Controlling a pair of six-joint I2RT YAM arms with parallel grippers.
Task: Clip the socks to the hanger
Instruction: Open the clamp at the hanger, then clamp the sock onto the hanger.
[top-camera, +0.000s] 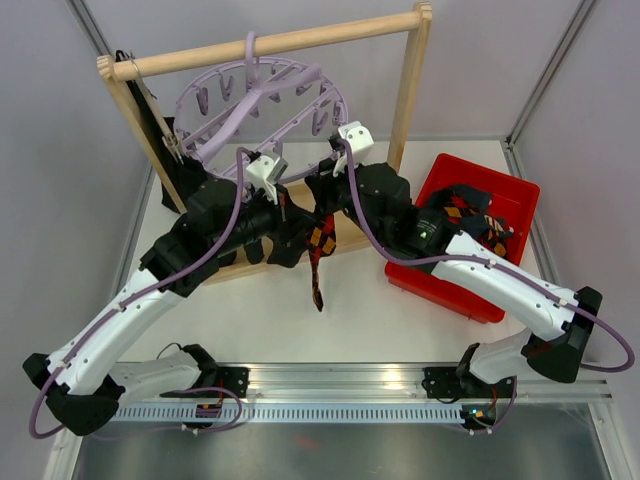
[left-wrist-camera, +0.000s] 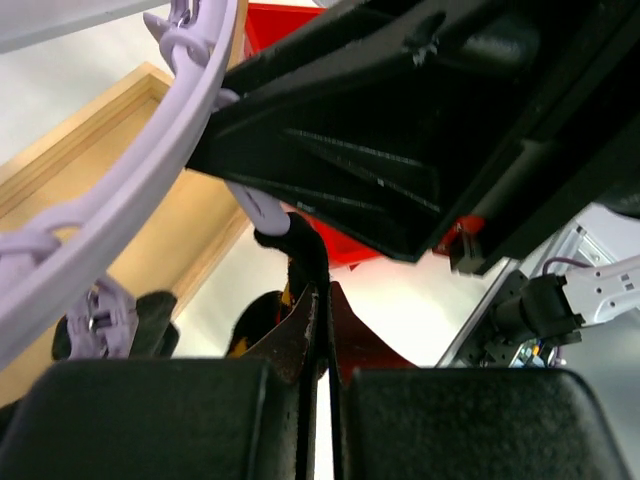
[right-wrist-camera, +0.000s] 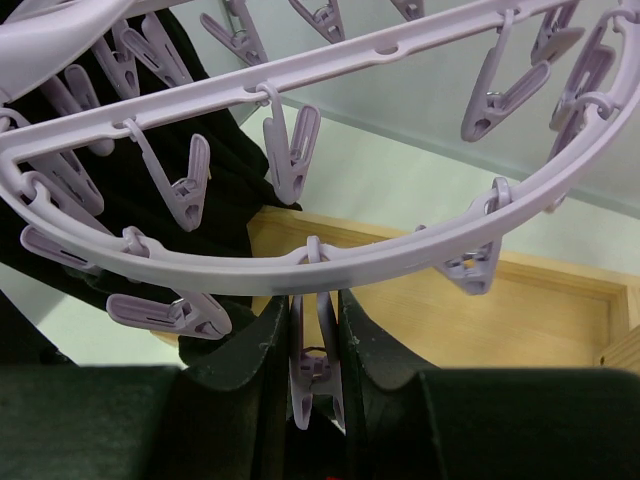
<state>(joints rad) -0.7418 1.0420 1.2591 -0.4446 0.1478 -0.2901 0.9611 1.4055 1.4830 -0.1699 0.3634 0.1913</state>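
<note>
Right now the left gripper (left-wrist-camera: 320, 400) is pinching the upper edge of an argyle sock (top-camera: 319, 250), jaws pressed tight on the fabric, just beneath the hanger's (right-wrist-camera: 400, 265) near rim. The sock is dangling straight down from that grip, below the hanger, its orange and yellow diamonds facing the top camera. The right gripper (right-wrist-camera: 315, 350) is reaching up under the same near rim and squeezing one lilac clip (right-wrist-camera: 312, 385) between its fingers. That clip is hanging from the ring directly above them. Whether the squeeze is parting the clip's mouth is not visible. The sock's edge is sitting close to this clip, but I cannot tell if they are touching. Black fabric (right-wrist-camera: 200, 200) is hanging under the hanger's left side, behind several clips. More socks (top-camera: 470, 215) are lying in a red bin (top-camera: 440, 285) well to the right of the hanger. The hanger itself is hooking over the rail of a wooden frame (top-camera: 300, 38).
</note>
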